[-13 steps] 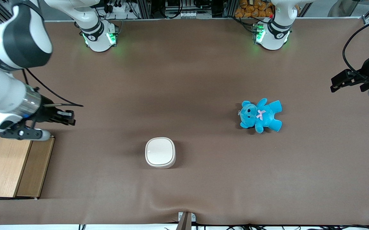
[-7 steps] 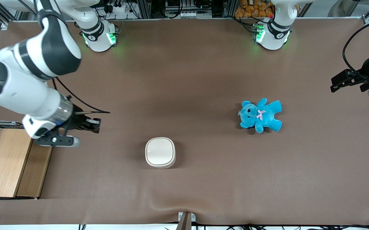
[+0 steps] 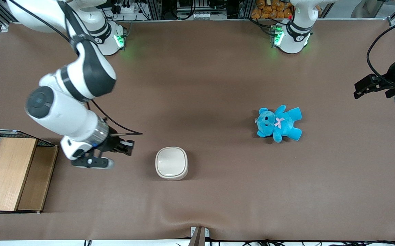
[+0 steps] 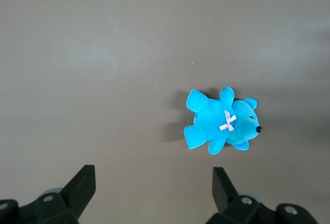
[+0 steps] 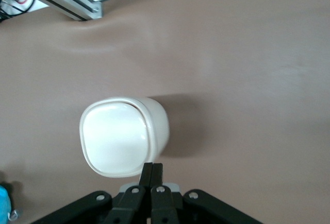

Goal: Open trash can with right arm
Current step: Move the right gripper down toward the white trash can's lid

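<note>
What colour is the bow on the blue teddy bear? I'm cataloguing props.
Pale pink, on the blue plush teddy bear, clearest in the left wrist view; the right gripper hangs beside the cream trash can.

Front view looked steeply down over the whole table point(image 3: 218, 68); right wrist view, close above, shared its trash can point(image 3: 171, 163) point(image 5: 124, 136), the gripper point(image 3: 129, 147) point(image 5: 152, 170) just beside.
</note>
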`<state>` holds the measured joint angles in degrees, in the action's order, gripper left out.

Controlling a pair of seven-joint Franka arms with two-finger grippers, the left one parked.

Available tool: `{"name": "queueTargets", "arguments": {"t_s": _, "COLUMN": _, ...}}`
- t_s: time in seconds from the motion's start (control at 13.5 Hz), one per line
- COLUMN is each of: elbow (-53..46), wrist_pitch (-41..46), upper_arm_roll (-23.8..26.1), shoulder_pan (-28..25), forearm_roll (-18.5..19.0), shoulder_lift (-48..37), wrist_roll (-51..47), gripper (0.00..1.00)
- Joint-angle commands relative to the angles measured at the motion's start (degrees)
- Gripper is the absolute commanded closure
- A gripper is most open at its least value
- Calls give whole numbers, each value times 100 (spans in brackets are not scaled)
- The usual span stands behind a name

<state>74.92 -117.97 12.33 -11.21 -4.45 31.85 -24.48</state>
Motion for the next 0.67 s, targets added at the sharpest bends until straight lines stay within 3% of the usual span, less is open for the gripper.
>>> {"name": "queueTargets", "arguments": {"t_s": 0.0, "elbow": -495, "wrist_pitch": -199, "upper_arm_roll": -3, "shoulder_pan": -179, "forearm_roll": -21, "shoulder_lift": 505, "wrist_roll": -205, "gripper": 100}}
{"name": "queueTargets", "arguments": {"t_s": 0.22, "elbow": -593, "wrist_pitch": -313, "upper_arm_roll": -38, "shoulder_pan": -311, "forearm_roll": 6, "shoulder_lift": 682, "wrist_roll": -223, "gripper": 100}}
{"name": "queueTargets", "arguments": {"t_s": 0.45, "elbow": -584, "wrist_pitch": -550, "upper_arm_roll": -38, "shoulder_pan": -452, "forearm_roll": 373, "shoulder_lift": 823, "wrist_roll": -495, "gripper": 100}}
{"name": "queueTargets", "arguments": {"t_s": 0.59, "elbow": -584, "wrist_pitch": -604, "upper_arm_roll": -47, "shoulder_pan": -444, "forearm_roll": 419, "shoulder_lift": 937, "wrist_roll": -514, "gripper": 100}}
